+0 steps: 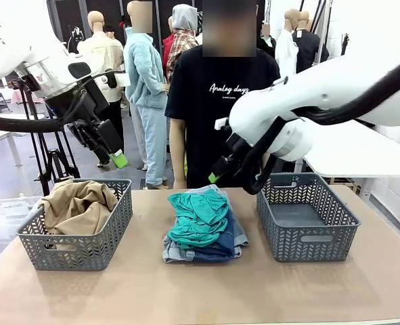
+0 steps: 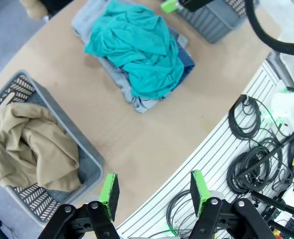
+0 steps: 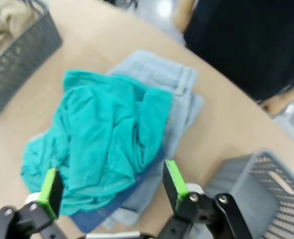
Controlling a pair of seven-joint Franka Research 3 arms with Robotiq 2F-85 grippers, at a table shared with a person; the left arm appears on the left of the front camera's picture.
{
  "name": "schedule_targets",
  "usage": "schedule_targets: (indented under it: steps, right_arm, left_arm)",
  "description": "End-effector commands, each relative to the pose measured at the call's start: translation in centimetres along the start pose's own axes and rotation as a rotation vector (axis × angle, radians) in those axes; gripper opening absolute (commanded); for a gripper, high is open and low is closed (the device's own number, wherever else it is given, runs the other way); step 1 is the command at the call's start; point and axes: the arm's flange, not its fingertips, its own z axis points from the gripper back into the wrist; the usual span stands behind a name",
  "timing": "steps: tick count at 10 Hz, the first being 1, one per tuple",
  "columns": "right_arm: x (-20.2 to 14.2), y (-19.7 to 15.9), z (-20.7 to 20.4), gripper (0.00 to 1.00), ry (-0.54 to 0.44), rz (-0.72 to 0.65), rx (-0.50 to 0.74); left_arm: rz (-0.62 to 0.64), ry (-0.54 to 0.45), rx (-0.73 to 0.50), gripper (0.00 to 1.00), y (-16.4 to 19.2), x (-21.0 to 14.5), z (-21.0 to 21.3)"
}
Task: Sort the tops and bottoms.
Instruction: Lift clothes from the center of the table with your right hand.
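As teal shirt (image 1: 198, 215) tops shorts (image 1: 220, 248), L-wrist cam shows cables (image 2: 244, 174).

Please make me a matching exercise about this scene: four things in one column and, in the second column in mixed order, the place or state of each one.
Column one:
1. tan shirt
2. teal shirt
3. denim shorts
4. right pincer

Column two:
A. lies on top of the denim shorts
B. inside the grey basket on the robot's left
C. open, in the air over the teal shirt
D. on the table, under the teal shirt

Right pairs: 1-B, 2-A, 3-D, 4-C.
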Motion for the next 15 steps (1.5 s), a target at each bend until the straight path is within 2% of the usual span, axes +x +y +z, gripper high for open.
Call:
schedule_targets:
  steps: [1, 2, 3, 7, 10, 12, 15]
  right_arm:
    - [0.6, -1.8, -3.3, 1.0, 0.083, 0.006, 0.025]
    - [-0.1, -2.1, -2.9, 1.0, 0.134, 0.002, -0.031]
    - [-0.2, -0.6, -2.0, 1.0, 0.044, -0.011, 0.029]
    - [0.1, -0.9, -2.5, 1.0, 0.062, 0.001, 0.033]
    - [4.2, 0.9, -6.8, 1.0, 0.219, -0.031, -0.087]
    - [6.9, 1.3, -9.3, 1.0, 0.328, -0.045, -0.09]
    - [8.8, 1.7, -11.5, 1.0, 0.412, -0.053, -0.072]
  left_arm:
    - [0.0, -0.002, -0.007, 0.75, -0.1, 0.0, 0.1]
    - [0.0, -0.002, -0.007, 0.75, -0.1, 0.0, 0.1]
    - [0.0, -0.002, -0.007, 0.75, -0.1, 0.0, 0.1]
    - [0.0, -0.002, -0.007, 0.75, -0.1, 0.0, 0.1]
    - [0.0, -0.002, -0.007, 0.75, -0.1, 0.0, 0.1]
    - [0.0, -0.002, -0.007, 0.75, -0.1, 0.0, 0.1]
    - [0.0, -0.002, -0.007, 0.75, -0.1, 0.0, 0.1]
